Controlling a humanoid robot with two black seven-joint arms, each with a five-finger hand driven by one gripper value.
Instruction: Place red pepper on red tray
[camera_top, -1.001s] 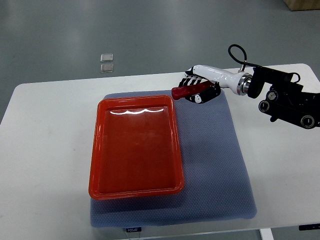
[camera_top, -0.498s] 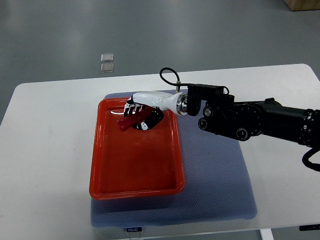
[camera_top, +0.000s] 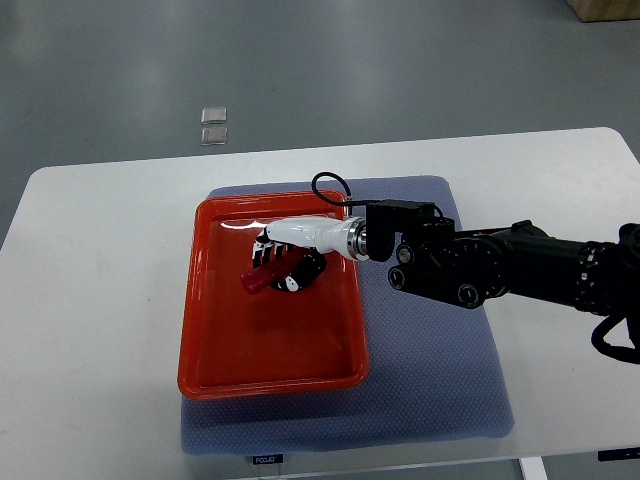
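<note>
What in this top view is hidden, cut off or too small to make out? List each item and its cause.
- Long red pepper: mostly covered by the right hand; only one end shows.
- Whether the pepper touches the shallow red plastic tray: the steep view cannot settle it.
- Two small clear squares on the floor: too small to identify.
- Right arm: cut off by the right edge.

A single camera looks steeply down from the robot's side onto a white table, set far enough back to take in almost the whole tabletop. The red tray sits a little left of frame centre. Beyond the table's far edge, grey floor fills the top of the frame. The table's near edge is cropped at the bottom
</note>
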